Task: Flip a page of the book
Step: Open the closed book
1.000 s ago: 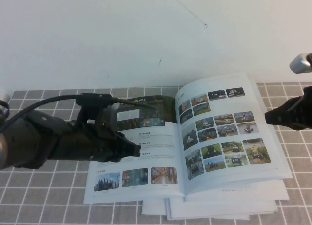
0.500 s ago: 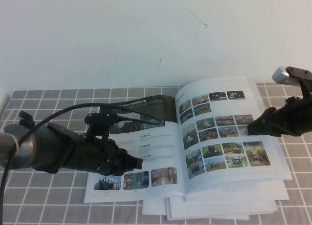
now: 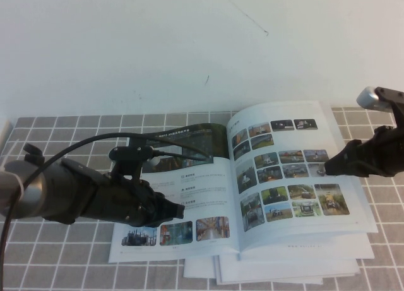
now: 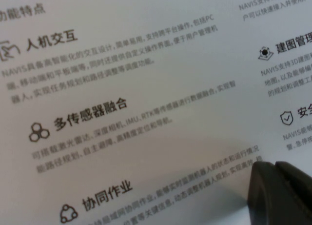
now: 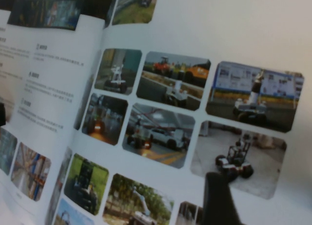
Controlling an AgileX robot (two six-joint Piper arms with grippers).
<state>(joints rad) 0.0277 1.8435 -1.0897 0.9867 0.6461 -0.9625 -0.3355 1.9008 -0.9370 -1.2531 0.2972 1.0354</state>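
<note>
The book (image 3: 214, 177) lies open on the checked cloth. Its left sheet has a dark banner and text columns. The page (image 3: 284, 171) on the right shows a grid of small colour photos and lies flat. My left gripper (image 3: 178, 210) is shut, its tip low over the left sheet's text. In the left wrist view the closed fingertips (image 4: 280, 188) touch or nearly touch the printed sheet (image 4: 146, 88). My right gripper (image 3: 328, 168) is part open and empty, its tip over the photo page's right part. In the right wrist view it (image 5: 218, 198) points at a robot photo on the page (image 5: 224, 30).
White booklets (image 3: 284, 269) are stacked under the book and stick out at the front. A grey checked cloth (image 3: 63, 266) covers the table. A white wall (image 3: 189, 45) stands close behind.
My left arm has swung down toward the front of the left sheet. My right gripper moved in over the photo page, then eased slightly back right. The page has stayed flat.
</note>
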